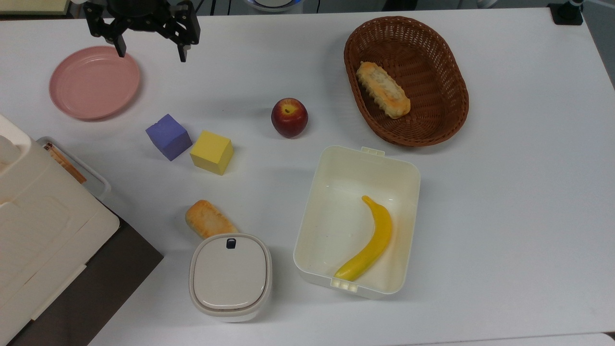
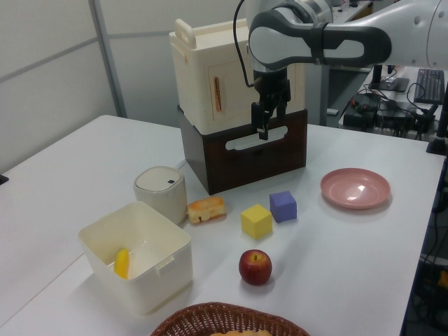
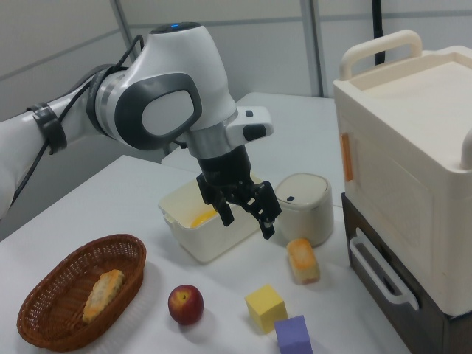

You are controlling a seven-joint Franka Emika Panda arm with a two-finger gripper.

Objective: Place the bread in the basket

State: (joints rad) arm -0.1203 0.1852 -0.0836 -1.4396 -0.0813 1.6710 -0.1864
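In the top view, going left to right: the gripper [image 1: 150, 50] hangs wide open and empty beside the pink plate [image 1: 94, 81]. The bread [image 1: 207, 219] lies against a lidded pot [image 1: 230, 276]. The basket [image 1: 447, 62] already holds a longer pastry [image 1: 383, 90]. Reaching has barely begun; next, descend over the bread. The white table [image 1: 519, 216] stands in an office.

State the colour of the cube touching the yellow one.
Purple cube, clearest in the top view, beside the yellow cube.

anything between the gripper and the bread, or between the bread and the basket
The purple cube and yellow cube lie between the open gripper and bread; the apple sits toward the basket.
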